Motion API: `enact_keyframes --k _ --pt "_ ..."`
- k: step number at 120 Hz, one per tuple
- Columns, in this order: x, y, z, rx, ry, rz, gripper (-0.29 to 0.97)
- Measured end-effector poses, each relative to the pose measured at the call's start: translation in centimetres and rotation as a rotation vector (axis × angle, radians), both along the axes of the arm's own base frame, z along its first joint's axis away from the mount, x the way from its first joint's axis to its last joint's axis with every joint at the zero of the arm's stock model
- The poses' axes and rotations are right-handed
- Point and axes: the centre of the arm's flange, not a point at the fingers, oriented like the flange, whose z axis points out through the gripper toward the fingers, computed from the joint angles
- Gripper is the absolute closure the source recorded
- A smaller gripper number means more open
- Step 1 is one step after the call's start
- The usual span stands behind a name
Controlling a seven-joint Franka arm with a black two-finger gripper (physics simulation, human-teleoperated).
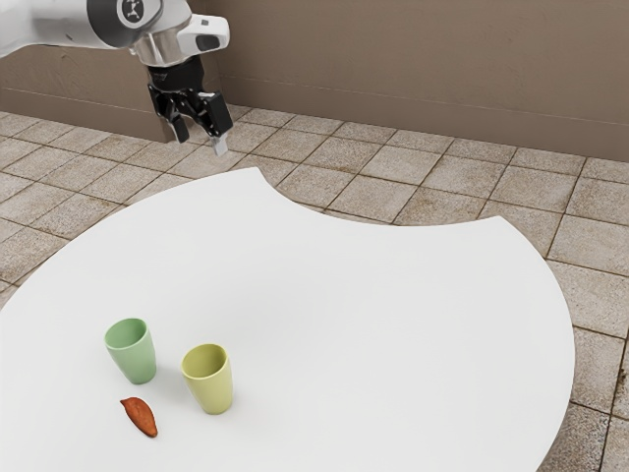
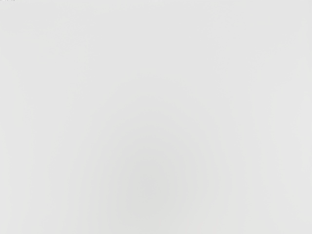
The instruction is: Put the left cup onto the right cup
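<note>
Gripper (image 1: 201,142) high in the upper left of the exterior view, at the end of a white-and-grey arm (image 1: 59,25) entering from the upper left corner. Points downward, tilted a little toward the exterior view's right, over the far edge of the white table (image 1: 393,324). Black fingers (image 1: 214,126) spread apart, pinching nothing. Hangs well above the tabletop, touching nothing.

Green cup (image 1: 131,350), the left of the two: lower left of the frame, well apart from the gripper, far below it and on the near part of the table. Stands upright, mouth up, on bare tabletop. Pale mint green, smooth, without a handle, narrowing slightly toward the base.

Yellow-green cup (image 1: 208,378) just beside it toward the exterior view's right and a little lower in the frame. Also upright, same handleless shape, not touching the green cup.

Small reddish-brown leaf-shaped piece (image 1: 140,416) flat on the table below the cups in the frame, nearer the green cup, apart from both.

Plain white tabletop (image 2: 156,117) under the hand in the wrist view.

Brown tiled floor (image 1: 393,162) and brown wall (image 1: 442,59) beyond the table.
</note>
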Motion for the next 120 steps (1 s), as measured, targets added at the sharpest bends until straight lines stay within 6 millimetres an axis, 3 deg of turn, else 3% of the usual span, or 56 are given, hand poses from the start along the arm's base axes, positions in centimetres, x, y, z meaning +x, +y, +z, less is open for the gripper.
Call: enact_keyframes --k 28,39,70,90,103,120 --pt "0.0 0.0 -0.1 0.002 0.0 -0.017 0.0" --pt "-0.3 0.1 -1.5 0.0 0.032 -0.021 0.0" --pt "-6.0 2.1 -5.2 -0.034 0.124 -0.005 0.0" --pt "-11.1 1.8 -9.4 -0.042 0.145 0.001 0.0" --pt "-13.0 1.7 -12.0 -0.046 0.142 0.028 0.0" --pt "-16.1 3.2 -15.5 -0.052 0.114 0.096 0.0"
